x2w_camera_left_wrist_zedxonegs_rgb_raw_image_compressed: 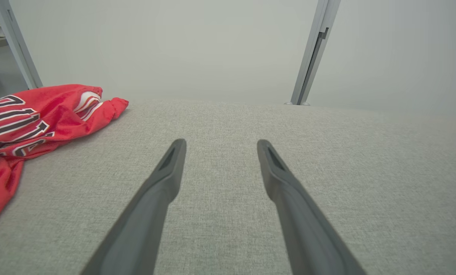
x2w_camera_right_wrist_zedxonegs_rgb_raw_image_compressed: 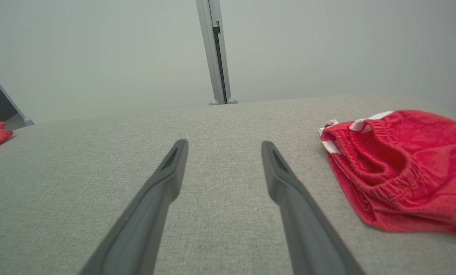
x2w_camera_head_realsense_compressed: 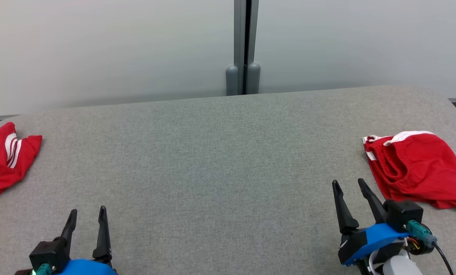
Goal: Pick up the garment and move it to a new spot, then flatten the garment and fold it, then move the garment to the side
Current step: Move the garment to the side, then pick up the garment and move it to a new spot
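Red shorts [x2w_camera_head_realsense_compressed: 415,168] with a white-trimmed elastic waistband lie folded at the right of the grey fabric surface [x2w_camera_head_realsense_compressed: 212,160]; the right wrist view has the shorts [x2w_camera_right_wrist_zedxonegs_rgb_raw_image_compressed: 400,172] to the right of the fingers. A red jersey [x2w_camera_head_realsense_compressed: 2,160] with white stripes and lettering lies crumpled at the far left edge, and the jersey [x2w_camera_left_wrist_zedxonegs_rgb_raw_image_compressed: 29,122] sits left of the fingers in the left wrist view. My left gripper [x2w_camera_head_realsense_compressed: 87,215] stands open over bare fabric at the lower left. My right gripper [x2w_camera_head_realsense_compressed: 349,184] is open too, just left of the shorts, touching nothing.
A pale wall with a vertical grey metal post [x2w_camera_head_realsense_compressed: 243,46] stands behind the surface's far edge. The surface curves down at its right corner [x2w_camera_head_realsense_compressed: 453,107]. Wide bare fabric lies between the two garments.
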Controlling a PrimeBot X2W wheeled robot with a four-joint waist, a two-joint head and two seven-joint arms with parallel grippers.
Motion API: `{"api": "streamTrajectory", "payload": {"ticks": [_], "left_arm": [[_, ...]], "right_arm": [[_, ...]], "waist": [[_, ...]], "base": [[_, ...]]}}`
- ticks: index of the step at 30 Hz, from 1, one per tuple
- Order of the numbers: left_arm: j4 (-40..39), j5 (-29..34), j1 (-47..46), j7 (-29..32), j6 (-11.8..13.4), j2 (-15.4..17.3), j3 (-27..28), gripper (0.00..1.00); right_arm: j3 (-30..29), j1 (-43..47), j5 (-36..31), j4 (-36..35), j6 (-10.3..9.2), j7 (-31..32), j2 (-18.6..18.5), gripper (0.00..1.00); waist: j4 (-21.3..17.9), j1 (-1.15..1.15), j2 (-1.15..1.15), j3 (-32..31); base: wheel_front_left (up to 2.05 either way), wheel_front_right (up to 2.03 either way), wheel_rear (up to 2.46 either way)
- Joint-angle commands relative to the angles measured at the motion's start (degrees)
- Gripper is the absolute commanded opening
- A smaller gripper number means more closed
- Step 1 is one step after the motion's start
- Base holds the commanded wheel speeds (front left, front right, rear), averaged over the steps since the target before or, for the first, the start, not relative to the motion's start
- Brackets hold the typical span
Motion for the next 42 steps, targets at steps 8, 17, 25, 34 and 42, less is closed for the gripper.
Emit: {"api": "streamTrajectory", "payload": {"ticks": [8,17,25,34,42], "left_arm": [[-0.1,1.0,1.1,0.0,0.2,-0.6,0.0,1.00],[0.2,0.6,0.6,0.0,0.2,0.1,-0.7,1.00],[1.0,-0.5,-0.5,0.0,0.2,1.2,-0.3,1.00],[2.6,-1.2,-1.3,0.0,0.2,1.5,1.1,1.00],[4.0,-1.1,-1.8,0.0,0.2,1.4,3.1,1.00]], "right_arm": [[0.3,1.7,0.6,0.5,0.00,-0.3,-0.3,1.00],[1.3,1.7,0.2,0.4,0.00,-0.3,-0.2,1.00],[2.2,0.8,1.1,0.8,0.00,-0.3,-0.2,1.00],[3.7,-0.5,1.4,2.1,0.00,-0.3,-0.3,1.00],[5.0,-1.3,1.6,3.1,0.00,-0.3,-0.3,1.00]], "waist": [[0.2,0.01,0.01,-0.6],[4.0,0.01,0.01,-0.1],[10.6,0.01,0.01,0.7],[18.2,0.01,0.01,1.1],[23.7,0.01,0.01,1.4]], "base": [[0.00,0.00,0.00],[0.00,0.00,0.00],[0.00,0.00,0.00],[0.00,0.00,0.00],[0.00,0.00,0.00]]}}
